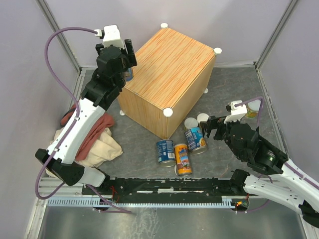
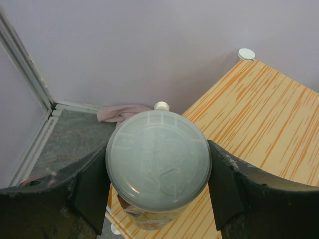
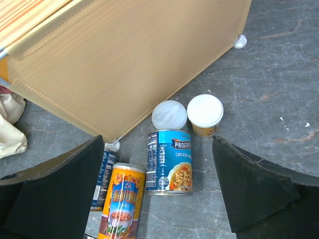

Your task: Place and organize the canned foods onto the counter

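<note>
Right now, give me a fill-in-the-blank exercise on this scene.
1. The left fingers are shut on a can with a pale ____.
2. The right fingers stand ____, holding nothing.
3. The Progresso can lies on its ____.
4. On top of the counter stand ____ cans.
Missing words: lid; open; side; zero.

Top view high, angled down — wrist views close, downward — the counter [image 1: 169, 64] in all three.
</note>
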Controlling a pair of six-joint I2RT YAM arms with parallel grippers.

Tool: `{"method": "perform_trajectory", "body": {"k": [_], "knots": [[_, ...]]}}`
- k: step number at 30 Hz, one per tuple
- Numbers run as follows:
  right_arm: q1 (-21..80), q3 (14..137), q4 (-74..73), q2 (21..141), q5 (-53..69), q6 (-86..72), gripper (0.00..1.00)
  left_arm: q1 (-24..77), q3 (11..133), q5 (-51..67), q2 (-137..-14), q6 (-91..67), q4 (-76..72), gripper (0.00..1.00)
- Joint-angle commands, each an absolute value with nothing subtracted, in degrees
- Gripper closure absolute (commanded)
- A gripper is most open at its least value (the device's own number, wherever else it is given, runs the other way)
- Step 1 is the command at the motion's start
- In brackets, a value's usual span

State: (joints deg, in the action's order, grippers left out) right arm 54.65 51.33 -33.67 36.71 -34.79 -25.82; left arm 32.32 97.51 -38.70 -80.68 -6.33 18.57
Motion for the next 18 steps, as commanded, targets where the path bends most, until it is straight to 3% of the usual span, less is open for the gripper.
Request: {"method": "perform_trajectory", "body": {"k": [1,18], "knots": [[54.9,50.8,-31.0,36.7,-34.3,-26.1,0.03,29.7,104.2,-33.7,-80.6,-11.8,13.4,0.97],[54.8,49.3,-30.8,36.8,-34.3,-27.4,0.03,26.7,107.9,-26.5,-83.8,-14.5,18.8,0.93]]}}
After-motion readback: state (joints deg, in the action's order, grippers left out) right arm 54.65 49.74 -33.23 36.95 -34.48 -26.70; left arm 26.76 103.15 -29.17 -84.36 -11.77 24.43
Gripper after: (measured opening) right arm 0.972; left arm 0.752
